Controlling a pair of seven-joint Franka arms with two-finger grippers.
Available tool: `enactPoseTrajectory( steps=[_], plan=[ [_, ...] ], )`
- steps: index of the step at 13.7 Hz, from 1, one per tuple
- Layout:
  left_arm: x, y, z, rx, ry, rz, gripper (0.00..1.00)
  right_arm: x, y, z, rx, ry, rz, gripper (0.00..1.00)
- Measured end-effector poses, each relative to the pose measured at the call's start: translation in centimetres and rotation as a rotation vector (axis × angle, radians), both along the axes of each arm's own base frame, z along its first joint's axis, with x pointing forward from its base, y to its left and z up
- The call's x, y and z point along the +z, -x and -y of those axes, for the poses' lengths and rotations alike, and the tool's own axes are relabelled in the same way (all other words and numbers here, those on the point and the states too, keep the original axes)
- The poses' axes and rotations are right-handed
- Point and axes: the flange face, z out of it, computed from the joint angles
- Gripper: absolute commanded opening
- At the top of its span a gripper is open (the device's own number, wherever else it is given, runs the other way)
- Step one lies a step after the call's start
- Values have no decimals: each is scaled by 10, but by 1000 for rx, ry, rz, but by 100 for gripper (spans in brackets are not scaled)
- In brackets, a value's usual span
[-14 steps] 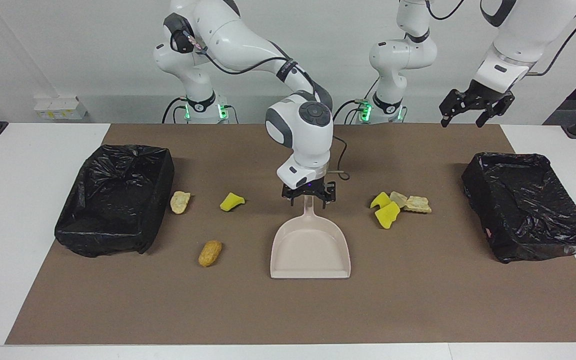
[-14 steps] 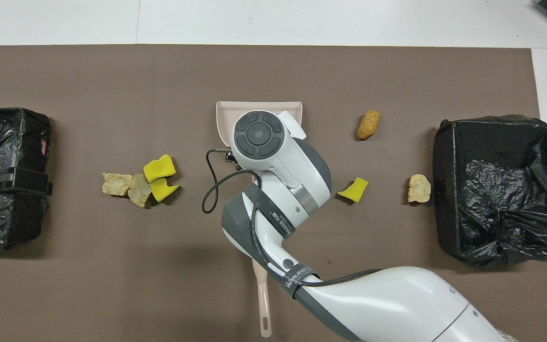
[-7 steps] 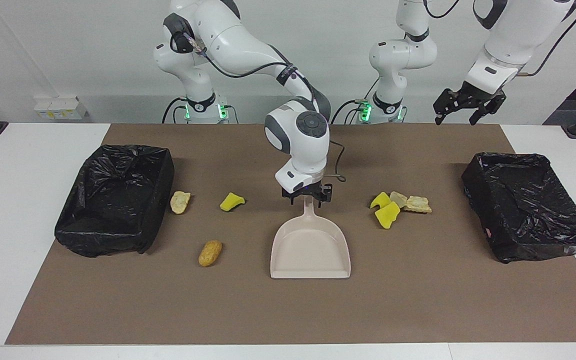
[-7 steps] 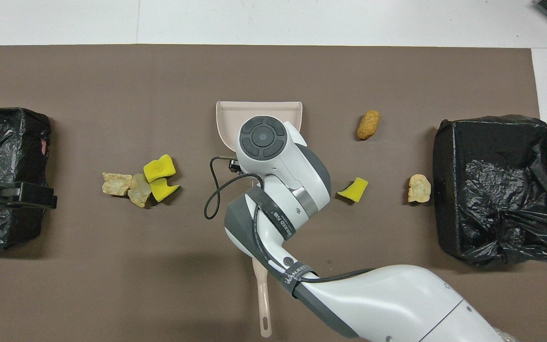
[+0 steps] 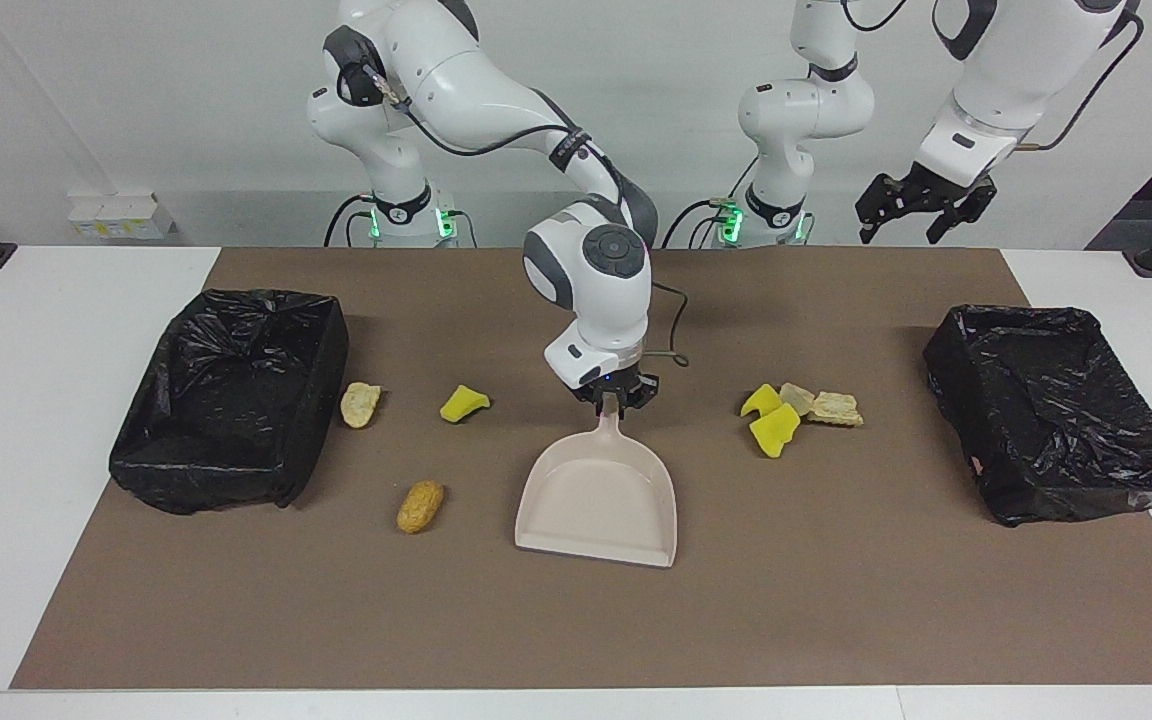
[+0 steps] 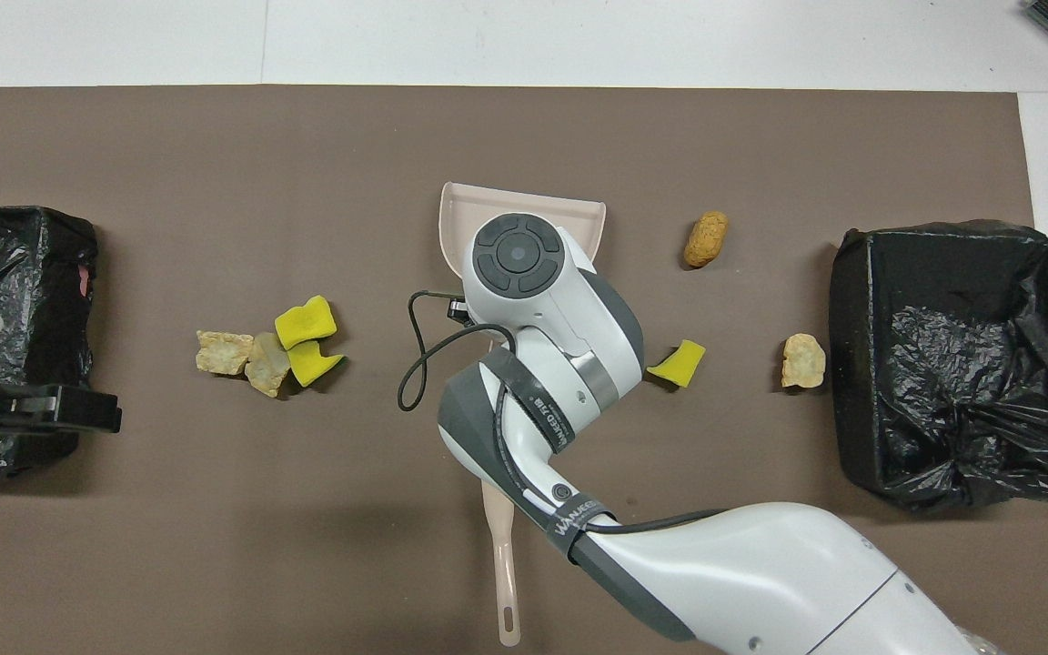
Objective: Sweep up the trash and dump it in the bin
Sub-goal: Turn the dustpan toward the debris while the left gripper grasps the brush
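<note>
My right gripper (image 5: 616,398) is clamped on the handle of the beige dustpan (image 5: 598,497), mid-mat, pan mouth pointing away from the robots and skewed a bit. My left gripper (image 5: 914,205) hangs in the air at the left arm's end, jaws apart, holding nothing. Trash: four scraps (image 5: 798,411) bunched toward the left arm's bin (image 5: 1056,410); a yellow chunk (image 5: 463,403), a beige piece (image 5: 360,404) and a brown piece (image 5: 420,506) lie toward the right arm's bin (image 5: 231,395). Neither bin shows any trash inside.
</note>
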Motion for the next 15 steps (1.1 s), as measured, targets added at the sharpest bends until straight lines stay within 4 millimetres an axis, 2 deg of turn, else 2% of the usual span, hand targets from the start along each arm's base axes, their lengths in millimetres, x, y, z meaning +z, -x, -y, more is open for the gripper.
enactPoseTrajectory(
  steps=[2, 4, 8, 9, 13, 15],
  plan=[
    [-11, 23, 28, -60, -3, -22, 100, 2, -4, 5, 63, -1, 6, 0],
    [-27, 51, 64, -123, -16, -50, 100, 11, -17, 20, 160, -7, 30, 0],
    [-69, 100, 159, -112, -18, -23, 100, 19, -43, 57, 492, -3, 66, 0],
    [-82, 110, 183, -84, 19, -1, 100, 19, -46, 61, 570, 1, 74, 0],
    [-132, 146, 251, -29, 67, 42, 100, 20, -48, 64, 886, 70, 100, 0],
    [-174, 162, 295, 1, 72, 41, 100, 20, -49, 65, 1035, 113, 104, 0]
  ],
)
